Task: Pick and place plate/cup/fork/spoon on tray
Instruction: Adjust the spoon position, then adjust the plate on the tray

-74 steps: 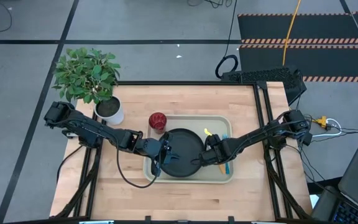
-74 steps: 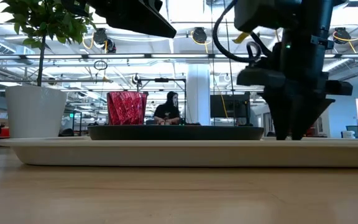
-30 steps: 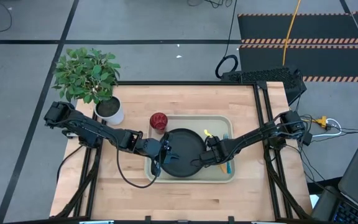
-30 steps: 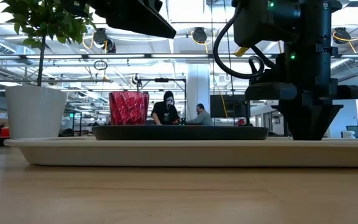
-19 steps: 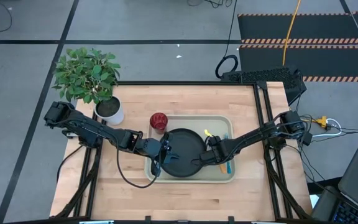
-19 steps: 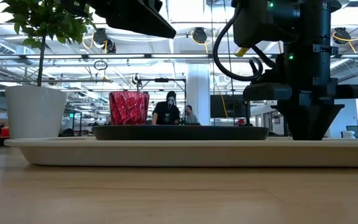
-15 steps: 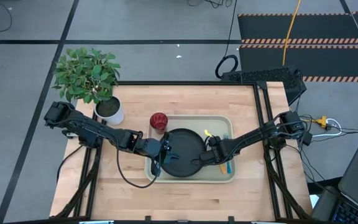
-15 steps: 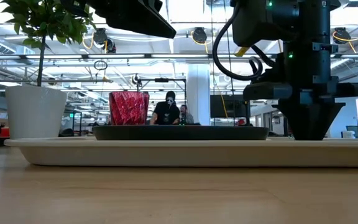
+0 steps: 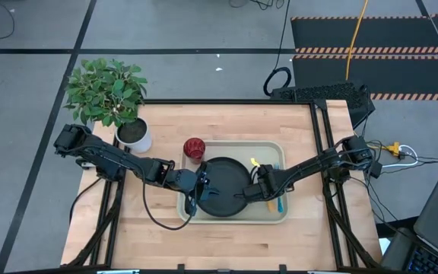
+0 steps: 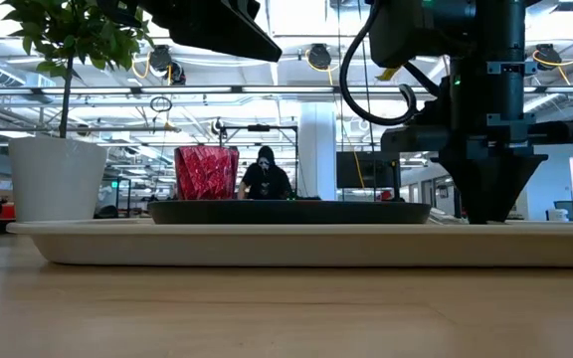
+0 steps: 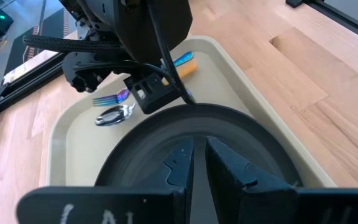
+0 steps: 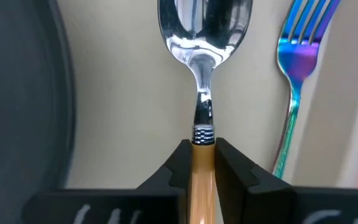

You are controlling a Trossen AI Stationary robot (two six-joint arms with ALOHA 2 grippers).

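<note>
The beige tray lies mid-table and carries the black plate. The dark red cup stands at the tray's far left corner. The spoon and the fork lie side by side on the tray floor, right of the plate. My right gripper points down over them, shut on the spoon. My left gripper hovers above the plate's left part, its fingers shut to a thin slit with nothing between them. My right gripper pinches the spoon's orange handle between its two fingers, at the end where it joins the silver neck. The fingers come from above and stand on either side of the handle. The bowl points ahead over the tray floor.
A white pot with a green plant stands at the table's far left. Bare wood runs along the near edge and the far edge. A person shows in the room behind the table.
My right gripper has shifted slightly toward the table's right over the spoon, staying low at the tray. The plate, the cup and my left gripper have kept still.
</note>
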